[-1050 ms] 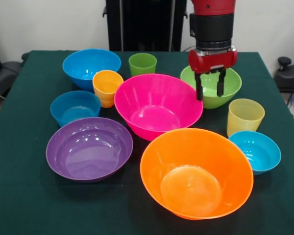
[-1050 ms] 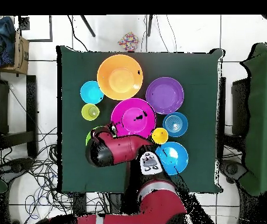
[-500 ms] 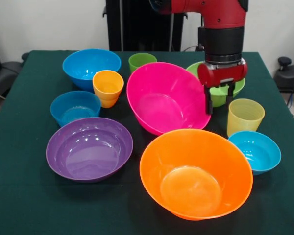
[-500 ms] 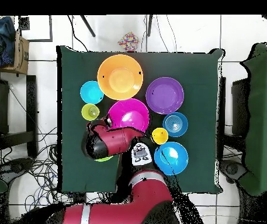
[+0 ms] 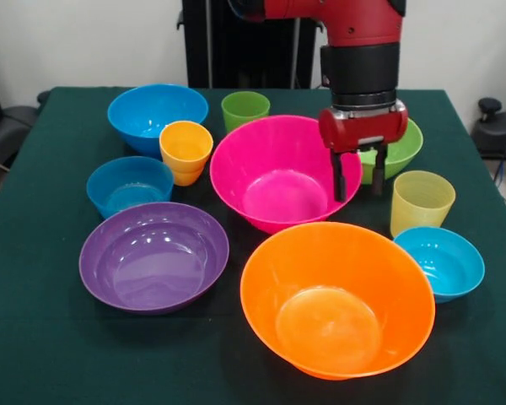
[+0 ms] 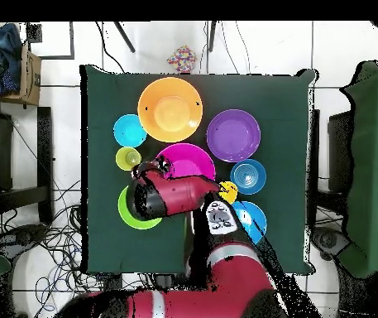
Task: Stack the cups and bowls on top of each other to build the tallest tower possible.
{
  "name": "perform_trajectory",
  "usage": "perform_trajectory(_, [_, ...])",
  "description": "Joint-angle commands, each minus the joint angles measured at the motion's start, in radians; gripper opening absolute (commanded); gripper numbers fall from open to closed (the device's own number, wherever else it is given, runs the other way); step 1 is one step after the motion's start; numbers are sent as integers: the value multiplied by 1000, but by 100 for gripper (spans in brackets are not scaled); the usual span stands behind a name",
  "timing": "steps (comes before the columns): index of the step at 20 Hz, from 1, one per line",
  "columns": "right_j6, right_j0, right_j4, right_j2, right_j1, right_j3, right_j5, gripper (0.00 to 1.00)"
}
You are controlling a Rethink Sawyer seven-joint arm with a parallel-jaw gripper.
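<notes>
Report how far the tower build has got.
Done: nothing is stacked; every cup and bowl sits separately on the table. In hand: the gripper straddles the right rim of the pink bowl, which sits tilted; a firm grip is not clear. Left: the orange bowl, purple bowl, and all other bowls and cups.

Glossy smooth plastic pink bowl (image 5: pixel 274 173), orange bowl (image 5: pixel 337 297) and purple bowl (image 5: pixel 153 256) with bright highlights, ribbed translucent pale yellow cup (image 5: pixel 420 202), matt dark green tablecloth (image 5: pixel 51 354), glossy red arm casing (image 5: pixel 358 21)
</notes>
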Motion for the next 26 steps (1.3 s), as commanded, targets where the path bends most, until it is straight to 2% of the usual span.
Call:
perform_trajectory(1, [20,-59,-46,128,-79,2,140,100])
perform_trajectory(7, [-7,-128,10,209,-224,70,298,100])
perform_trajectory(10, [1,-126,33,215,-272,75,359,100])
perform_trajectory(17, [50,-54,73,152,-238,-85,486,100])
perform_trajectory(20, [48,-58,79,147,-226,-129,511,100])
perform_trajectory(22, [26,-88,78,152,-219,-144,517,100])
perform_trajectory(23, [42,-79,67,144,-217,-113,481,100])
perform_trajectory(26, [38,-89,52,137,-200,-123,463,100])
